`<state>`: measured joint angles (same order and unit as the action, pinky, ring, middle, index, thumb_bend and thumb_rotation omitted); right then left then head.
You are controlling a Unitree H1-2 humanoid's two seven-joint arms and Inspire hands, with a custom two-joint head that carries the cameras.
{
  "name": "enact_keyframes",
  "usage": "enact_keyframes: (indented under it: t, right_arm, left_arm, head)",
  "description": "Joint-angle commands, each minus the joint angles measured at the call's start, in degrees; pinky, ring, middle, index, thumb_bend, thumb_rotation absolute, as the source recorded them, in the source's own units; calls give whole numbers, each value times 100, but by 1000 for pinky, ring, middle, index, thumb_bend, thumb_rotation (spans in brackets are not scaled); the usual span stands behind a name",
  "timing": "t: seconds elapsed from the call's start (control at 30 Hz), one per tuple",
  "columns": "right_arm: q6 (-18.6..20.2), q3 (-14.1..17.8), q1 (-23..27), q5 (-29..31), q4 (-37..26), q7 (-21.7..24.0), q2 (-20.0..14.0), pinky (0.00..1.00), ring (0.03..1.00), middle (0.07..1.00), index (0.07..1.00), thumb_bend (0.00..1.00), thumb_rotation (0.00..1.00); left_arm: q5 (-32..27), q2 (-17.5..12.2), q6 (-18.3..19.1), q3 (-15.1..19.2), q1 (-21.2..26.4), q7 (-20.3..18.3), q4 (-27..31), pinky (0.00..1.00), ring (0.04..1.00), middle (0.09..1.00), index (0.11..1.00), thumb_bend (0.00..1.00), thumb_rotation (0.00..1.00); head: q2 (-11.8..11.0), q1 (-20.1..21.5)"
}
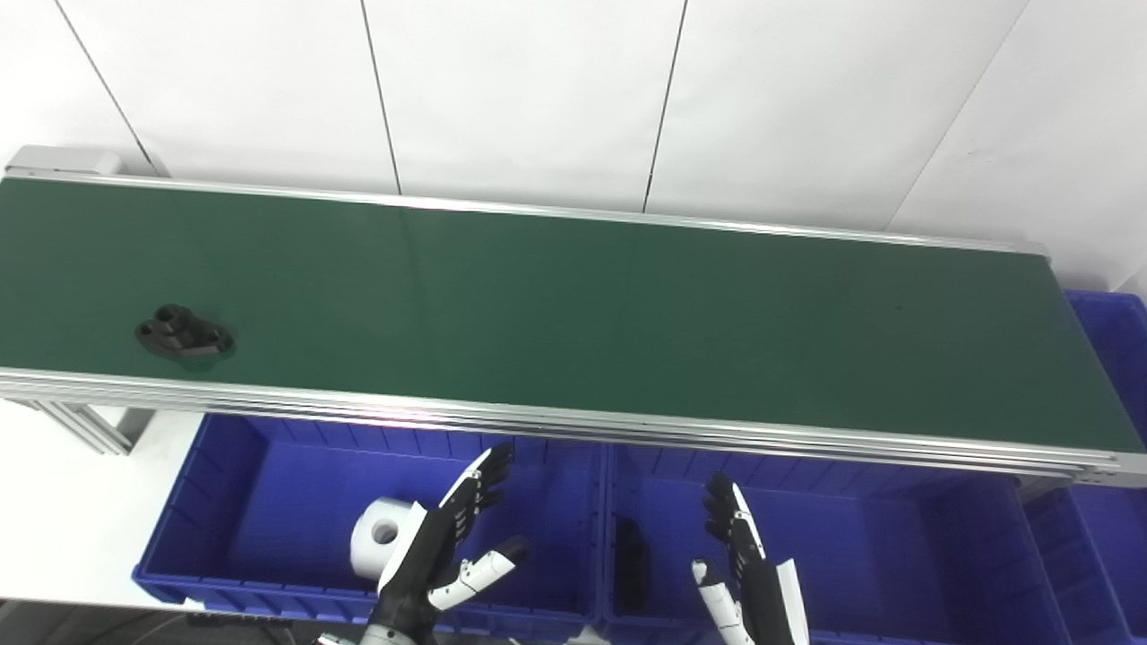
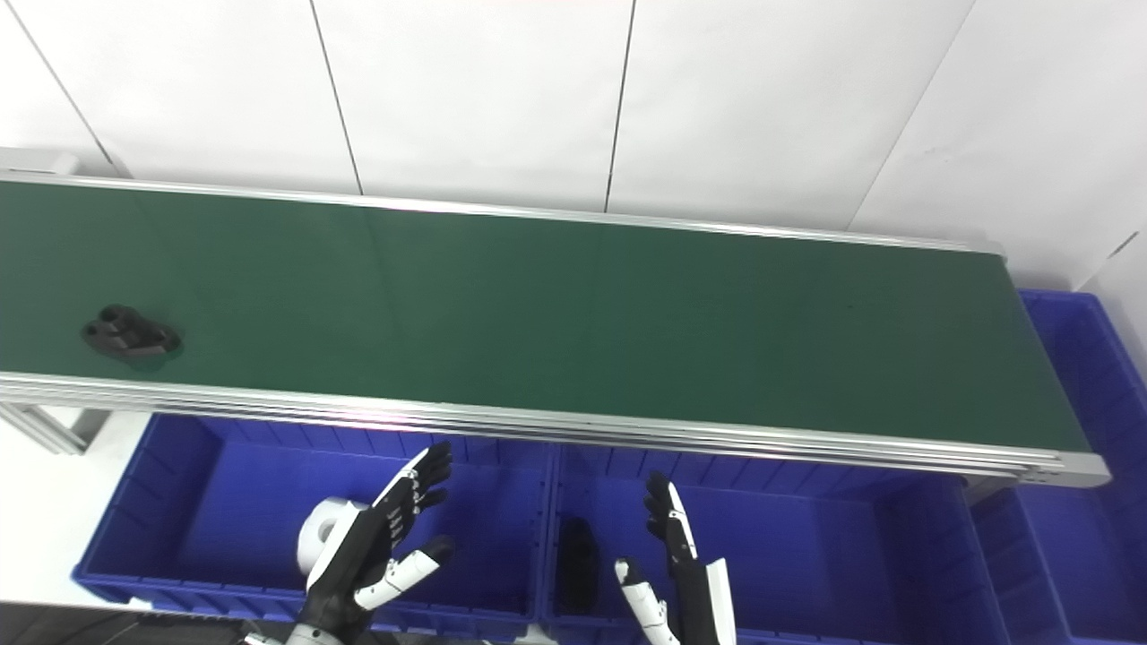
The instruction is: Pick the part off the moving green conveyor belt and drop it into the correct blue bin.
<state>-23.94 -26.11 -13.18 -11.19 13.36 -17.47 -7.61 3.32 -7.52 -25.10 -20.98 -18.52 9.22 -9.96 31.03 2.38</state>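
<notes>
A flat black part (image 1: 185, 334) with round holes lies on the green conveyor belt (image 1: 573, 313), near its left end and close to the front rail. My left hand (image 1: 448, 546) hovers open above the left blue bin (image 1: 224, 502), fingers spread, holding nothing. Over the middle blue bin (image 1: 878, 555) my right hand (image 1: 744, 564) is also open and empty, fingers pointing up toward the belt. Both hands are well below and to the right of the black part.
A white cylindrical part (image 1: 381, 537) sits in the left bin beside my left hand. A black part (image 1: 632, 564) lies in the middle bin at its left wall. Another blue bin (image 1: 1111, 358) stands past the belt's right end. A white wall is behind the belt.
</notes>
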Motion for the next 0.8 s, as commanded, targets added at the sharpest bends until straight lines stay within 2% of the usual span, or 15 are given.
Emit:
enact_keyframes:
  t: [0.0, 0.1, 0.2, 0.4, 0.53, 0.7, 0.77]
  right_arm:
    - [-298, -37, 33, 24, -158, -77, -24, 884, 915, 933, 961, 732, 940]
    - [-298, -82, 38, 94, -184, -54, -72, 890, 926, 942, 970, 730, 946]
    - [-298, -81, 29, 189, -199, 20, -70, 892, 932, 949, 974, 742, 948]
    - [-297, -73, 29, 90, -180, -49, -69, 885, 925, 942, 969, 743, 956]
    - [-297, -68, 35, 27, -172, -95, -74, 880, 918, 934, 965, 746, 962]
    - [-297, -55, 33, 53, -177, -78, -74, 888, 917, 934, 965, 742, 960]
    - [-297, -38, 29, 104, -194, -29, -74, 894, 924, 939, 966, 750, 958]
  left_arm:
    - [59, -26, -183, -5, 7, 76, 109, 872, 915, 923, 902, 591, 647]
    - [22, -1, -183, -5, 5, 81, 98, 866, 914, 923, 894, 602, 611]
    - [255, -93, -183, -155, 46, 363, 86, 856, 911, 924, 889, 585, 620]
    - [225, -155, -183, -282, 83, 530, 80, 845, 907, 922, 887, 595, 587]
    - [81, -135, -183, -261, 83, 413, 76, 856, 912, 921, 891, 608, 562]
    - [229, -168, -183, -353, 116, 637, 39, 850, 908, 917, 888, 632, 571]
    - [381, -217, -183, -455, 149, 846, 17, 837, 901, 912, 884, 635, 587]
  head:
    - [13, -63]
    - [13, -66]
    - [25, -54]
    - [29, -55]
    - [35, -71]
    - [44, -113]
    - [67, -140]
